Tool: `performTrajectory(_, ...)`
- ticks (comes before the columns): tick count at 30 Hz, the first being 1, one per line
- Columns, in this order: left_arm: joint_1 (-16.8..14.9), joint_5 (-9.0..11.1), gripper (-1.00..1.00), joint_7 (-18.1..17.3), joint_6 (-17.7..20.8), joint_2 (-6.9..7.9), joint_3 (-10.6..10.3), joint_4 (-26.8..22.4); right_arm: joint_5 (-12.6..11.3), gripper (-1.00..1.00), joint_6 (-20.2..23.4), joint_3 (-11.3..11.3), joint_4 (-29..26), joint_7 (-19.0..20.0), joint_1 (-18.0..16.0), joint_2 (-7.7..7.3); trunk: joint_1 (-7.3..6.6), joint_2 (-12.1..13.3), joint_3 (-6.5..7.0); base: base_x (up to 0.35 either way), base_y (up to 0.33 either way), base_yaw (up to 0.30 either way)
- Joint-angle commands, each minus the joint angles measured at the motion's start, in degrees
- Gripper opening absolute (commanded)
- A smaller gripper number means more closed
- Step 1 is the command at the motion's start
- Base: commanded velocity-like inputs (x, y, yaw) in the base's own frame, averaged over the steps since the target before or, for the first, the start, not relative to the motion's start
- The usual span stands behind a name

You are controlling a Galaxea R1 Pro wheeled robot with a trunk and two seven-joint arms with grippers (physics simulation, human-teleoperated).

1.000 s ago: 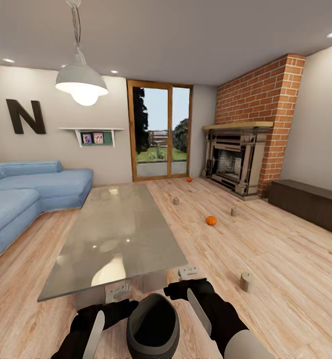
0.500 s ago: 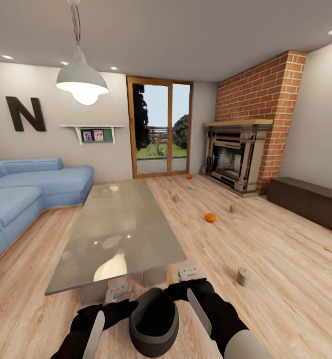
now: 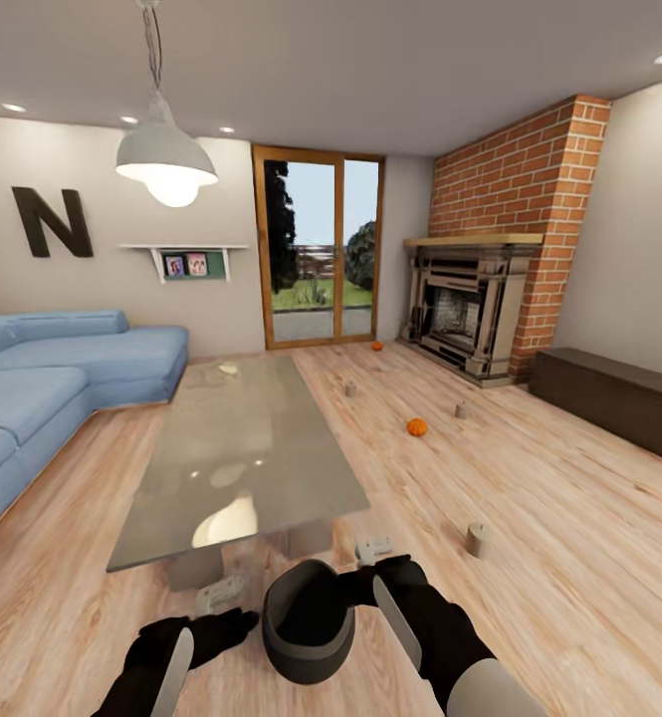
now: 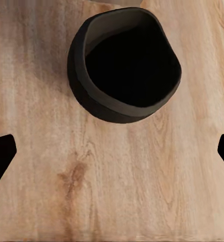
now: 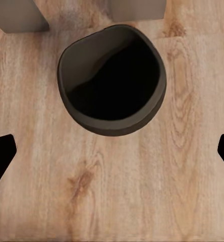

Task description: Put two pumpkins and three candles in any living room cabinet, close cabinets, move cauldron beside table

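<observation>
The dark round cauldron (image 3: pixel 309 617) stands on the wood floor just before the near end of the glass-topped table (image 3: pixel 241 448). It also appears from above as the cauldron (image 4: pixel 124 63) and the cauldron (image 5: pixel 112 78), and it is empty. My left gripper (image 3: pixel 219 595) hangs open to its left, a little apart from it. My right gripper (image 3: pixel 375 548) is open at its far right rim. One pumpkin (image 3: pixel 417 426) lies mid-floor and a second pumpkin (image 3: pixel 377 346) lies by the glass door. Three candles (image 3: pixel 477 539) (image 3: pixel 461 409) (image 3: pixel 350 388) stand on the floor. The cabinet (image 3: pixel 609 393) along the right wall is closed.
A blue sofa (image 3: pixel 42 388) runs along the left. A brick fireplace (image 3: pixel 470 319) fills the far right corner. A pendant lamp (image 3: pixel 166 159) hangs over the table. Two table legs (image 5: pixel 18 15) stand just beyond the cauldron. Open wood floor lies between the table and the cabinet.
The whole view has shifted, so the camera moved. My left arm has drawn back and left, off the cauldron's side. The cauldron stays on the floor.
</observation>
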Motion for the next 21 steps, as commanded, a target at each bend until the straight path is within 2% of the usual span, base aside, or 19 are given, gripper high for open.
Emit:
performTrajectory(1, 0.00, 0.13, 1.00, -0.03, 0.01, 0.60, 0.22, 0.60, -0.02, 1.00, 0.23, -0.04, -0.01, 0.01, 0.00, 0.00, -0.23, 0.41, 0.09, -0.318, 0.000, 0.000)
performTrajectory(4, 0.00, 0.10, 1.00, 0.08, 0.11, 2.00, 0.52, 2.88, -1.90, 1.00, 2.77, -1.53, -0.34, -0.01, 0.00, 0.00, -0.89, 1.61, 0.34, -0.320, 0.000, 0.000)
performTrajectory(7, 0.00, -0.07, 1.00, 0.37, 0.09, 2.28, 0.57, 4.33, -2.75, 1.00, 4.23, -2.28, -0.49, -0.01, 0.00, 0.00, -1.55, 2.82, 0.60, -0.232, 0.000, 0.000)
performTrajectory(11, 0.00, -0.35, 1.00, 0.54, -0.08, 2.48, 0.58, 6.62, -3.04, 1.00, 4.71, -3.63, -0.52, -0.02, 0.00, 0.00, -2.42, 4.42, 0.94, -0.049, 0.000, 0.000)
performTrajectory(17, 0.00, -0.60, 1.00, 0.61, -0.73, 5.10, 0.51, 12.28, -3.10, 1.00, 4.99, -9.13, -0.16, -0.06, 0.00, 0.00, -3.74, 6.83, 1.44, -0.006, 0.000, 0.000)
performTrajectory(21, 0.00, -0.64, 1.00, 0.63, -0.80, 5.57, 0.07, 13.22, -3.10, 1.00, 5.74, -11.89, -0.04, -0.12, 0.00, 0.00, -4.62, 8.43, 1.78, 0.000, 0.000, 0.000)
